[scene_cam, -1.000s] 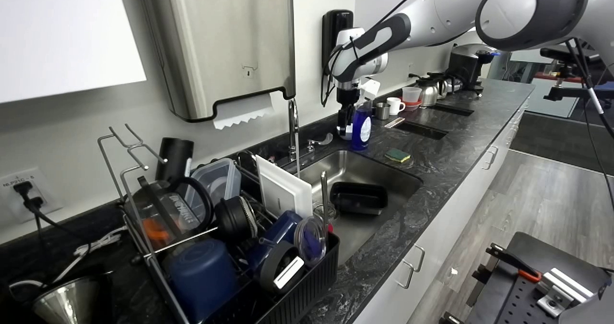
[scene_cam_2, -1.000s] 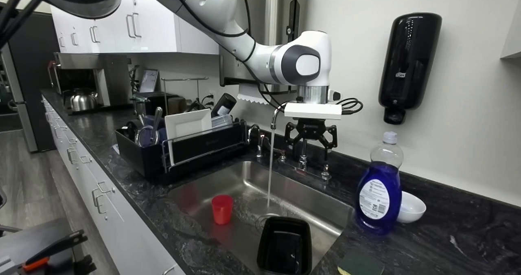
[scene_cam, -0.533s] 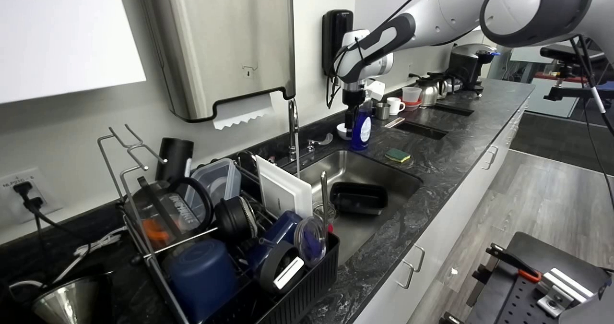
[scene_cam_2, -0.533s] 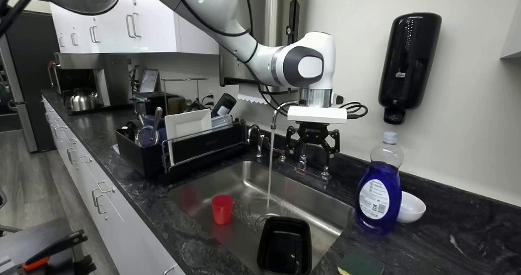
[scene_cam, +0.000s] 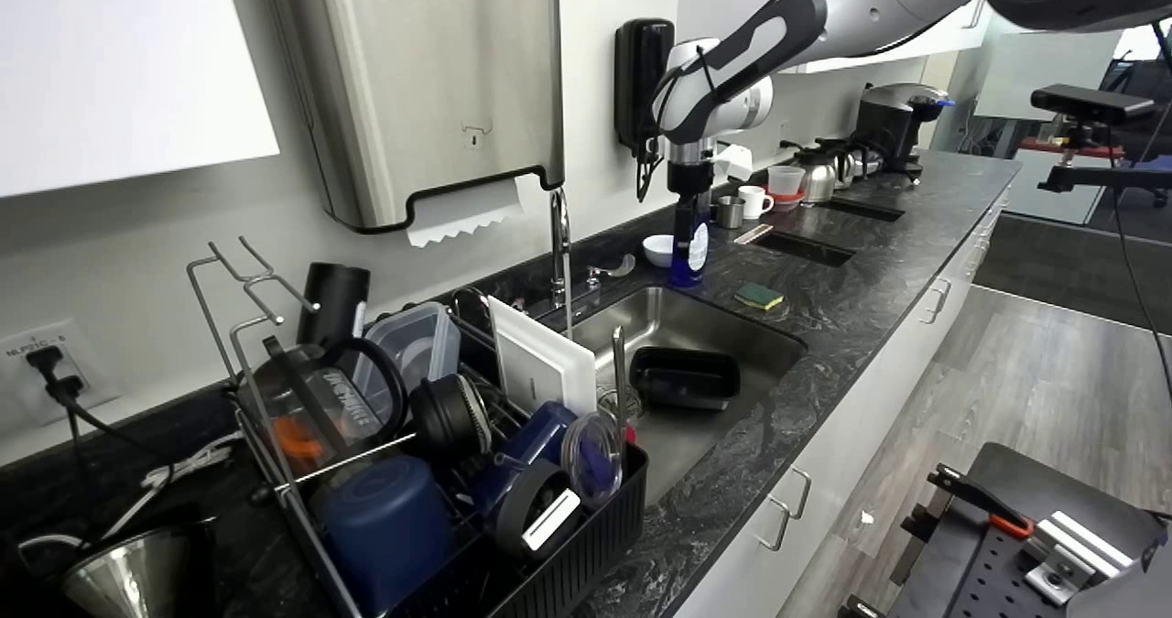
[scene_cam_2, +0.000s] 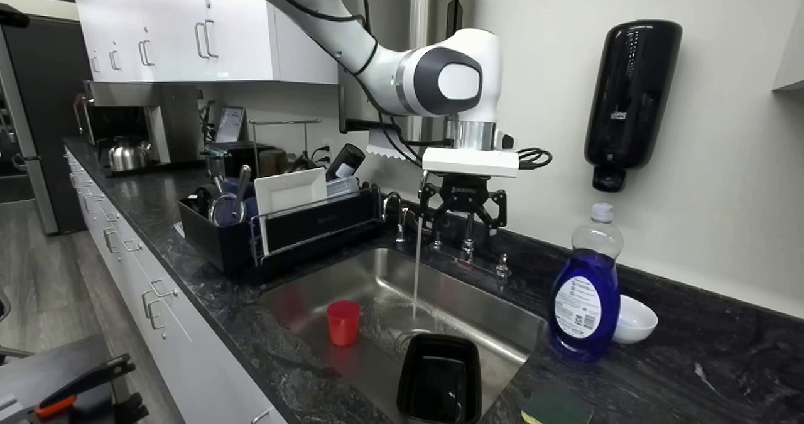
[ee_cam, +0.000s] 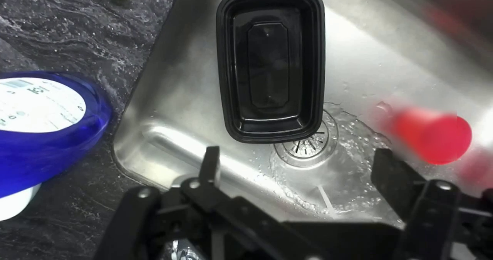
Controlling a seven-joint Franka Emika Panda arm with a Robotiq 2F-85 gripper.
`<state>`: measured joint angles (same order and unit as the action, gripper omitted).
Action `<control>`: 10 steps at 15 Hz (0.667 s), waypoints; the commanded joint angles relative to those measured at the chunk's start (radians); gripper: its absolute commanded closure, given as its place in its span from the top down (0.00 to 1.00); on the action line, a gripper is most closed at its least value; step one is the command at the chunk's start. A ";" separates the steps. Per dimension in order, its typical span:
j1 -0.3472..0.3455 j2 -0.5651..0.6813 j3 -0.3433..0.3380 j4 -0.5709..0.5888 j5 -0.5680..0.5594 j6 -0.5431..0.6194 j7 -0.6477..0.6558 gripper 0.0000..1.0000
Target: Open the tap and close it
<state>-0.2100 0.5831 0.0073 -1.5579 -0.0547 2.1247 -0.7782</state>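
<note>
The tap [scene_cam: 560, 243] is a slim upright chrome faucet at the back of the sink. Water runs from its spout in a thin stream, seen in both exterior views [scene_cam_2: 418, 257]. A lever handle [scene_cam: 615, 268] sits at its base; a handle also shows in an exterior view [scene_cam_2: 502, 267]. My gripper [scene_cam_2: 463, 230] points down and stands in front of the tap, hiding part of its neck. In the wrist view my gripper [ee_cam: 295, 154] has its fingers wide apart, with nothing between them, above the sink. It touches neither the tap nor the handle.
A black tray [ee_cam: 271, 65] and a red cup [ee_cam: 435, 136] sit in the sink [scene_cam_2: 505, 345]. A blue soap bottle [scene_cam_2: 584, 298] and a white bowl [scene_cam_2: 635, 320] stand beside it. A dish rack [scene_cam_2: 320, 220] stands on the far side. A black soap dispenser [scene_cam_2: 631, 103] hangs on the wall.
The gripper has moved away from the wall and handle side, shifting left and slightly up in one exterior view, rightward in the other. It stays open. The water keeps running.
</note>
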 commanded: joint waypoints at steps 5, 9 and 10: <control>-0.013 0.041 0.020 0.050 0.025 -0.045 -0.050 1.00; -0.022 0.110 0.055 0.115 0.070 -0.074 -0.143 1.00; -0.022 0.128 0.060 0.131 0.076 -0.073 -0.163 1.00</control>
<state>-0.2105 0.6561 0.0396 -1.5033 -0.0079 2.1006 -0.8652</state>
